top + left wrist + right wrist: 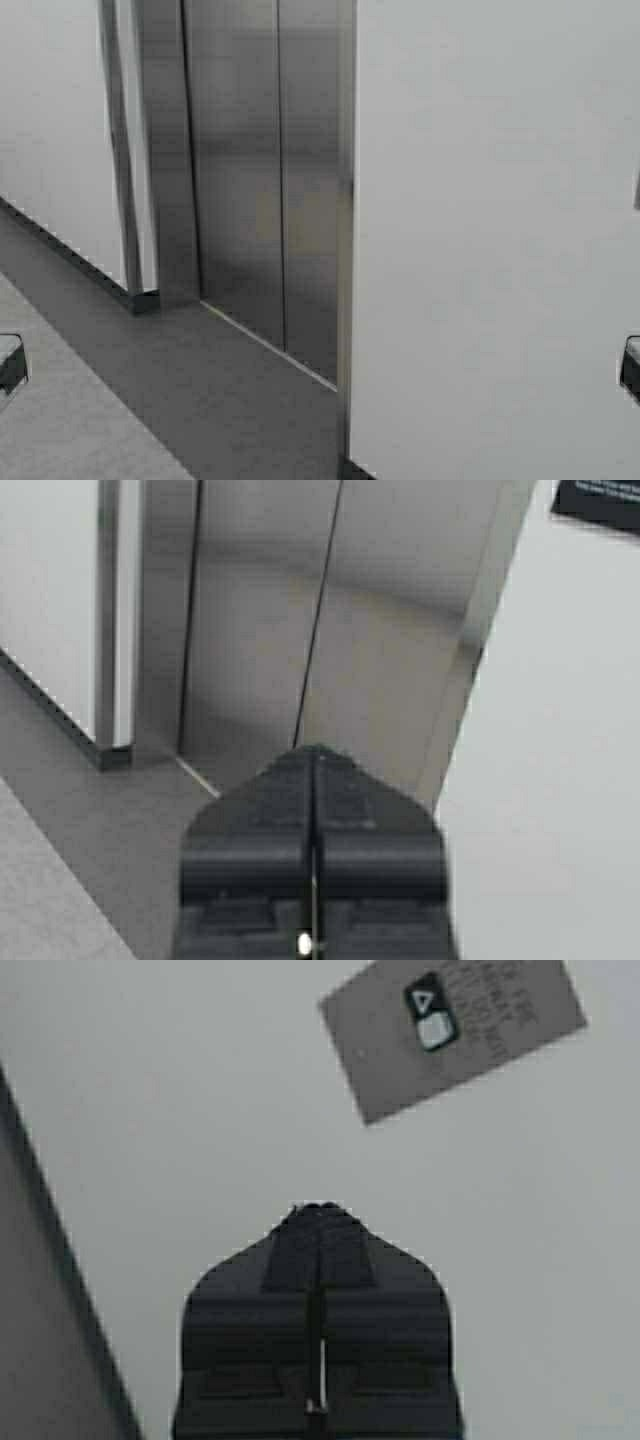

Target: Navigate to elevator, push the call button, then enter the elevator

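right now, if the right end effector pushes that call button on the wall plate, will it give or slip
The small white call button on the grey metal wall plate probably gives only slightly, since it sits flush. It looks smooth, so the shut right end effector might slide off unless it presses squarely.

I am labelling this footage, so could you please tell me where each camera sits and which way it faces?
High view: on the robot's frame, facing the closed elevator doors and a white wall; arm parts show at both edges.
Left wrist view: on the left arm, facing the doors; the shut left pincer shows.
Right wrist view: on the right arm, facing the wall's call-button panel; the shut right pincer shows.
The high and left wrist views share the doors.
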{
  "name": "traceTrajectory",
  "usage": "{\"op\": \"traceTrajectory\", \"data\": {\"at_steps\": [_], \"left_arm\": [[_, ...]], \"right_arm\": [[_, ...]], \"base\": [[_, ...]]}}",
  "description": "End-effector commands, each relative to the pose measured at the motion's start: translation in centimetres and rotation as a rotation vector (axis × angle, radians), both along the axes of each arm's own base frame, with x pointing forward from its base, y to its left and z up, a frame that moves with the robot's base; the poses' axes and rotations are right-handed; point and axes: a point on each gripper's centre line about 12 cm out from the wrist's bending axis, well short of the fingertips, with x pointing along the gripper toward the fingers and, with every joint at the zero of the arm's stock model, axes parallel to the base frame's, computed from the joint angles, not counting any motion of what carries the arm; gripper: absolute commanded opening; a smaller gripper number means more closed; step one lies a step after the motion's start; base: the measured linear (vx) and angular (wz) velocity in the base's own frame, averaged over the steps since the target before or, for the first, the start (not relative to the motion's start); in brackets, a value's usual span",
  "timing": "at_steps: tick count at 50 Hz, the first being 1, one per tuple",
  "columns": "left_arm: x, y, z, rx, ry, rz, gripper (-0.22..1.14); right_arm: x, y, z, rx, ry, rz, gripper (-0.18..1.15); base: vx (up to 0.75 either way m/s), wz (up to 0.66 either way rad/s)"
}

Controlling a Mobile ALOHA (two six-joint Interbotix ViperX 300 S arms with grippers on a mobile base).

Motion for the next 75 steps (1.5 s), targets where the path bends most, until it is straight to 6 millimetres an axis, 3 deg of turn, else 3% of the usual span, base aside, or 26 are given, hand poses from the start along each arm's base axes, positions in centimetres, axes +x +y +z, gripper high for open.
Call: {"op": "traceTrajectory", "data": {"at_steps": [1,16,30,42,57,75], "left_arm": [[0.3,0.0,1.0,-0.009,-0.014,0.002,0.02],[0.1,0.1,1.8,-0.051,-0.033,0.006,0.02],[-0.6,0.2,2.5,-0.068,-0.063,0.004,0.02],[-0.8,0.2,2.5,-0.074,-0.063,0.004,0.02],[-0.9,0.2,2.4,-0.070,-0.059,0.004,0.02],[-1.1,0.1,1.7,-0.057,-0.050,0.005,0.02]], "right_arm": [[1.2,0.6,-0.4,-0.082,0.052,0.011,0.06],[5.6,1.1,-2.5,-0.387,0.105,-0.118,0.06],[8.7,1.7,-7.6,-0.538,0.037,-0.121,0.06],[11.1,-2.4,-10.0,-0.545,0.046,-0.221,0.06],[16.1,-4.8,-11.4,-0.551,0.041,-0.197,0.06],[22.2,-7.7,-14.6,-0.597,0.047,-0.180,0.06]], "base": [[0.10,-0.08],[0.07,-0.07],[0.01,-0.01],[0.00,0.01],[0.00,0.00],[0.00,0.00]]}}
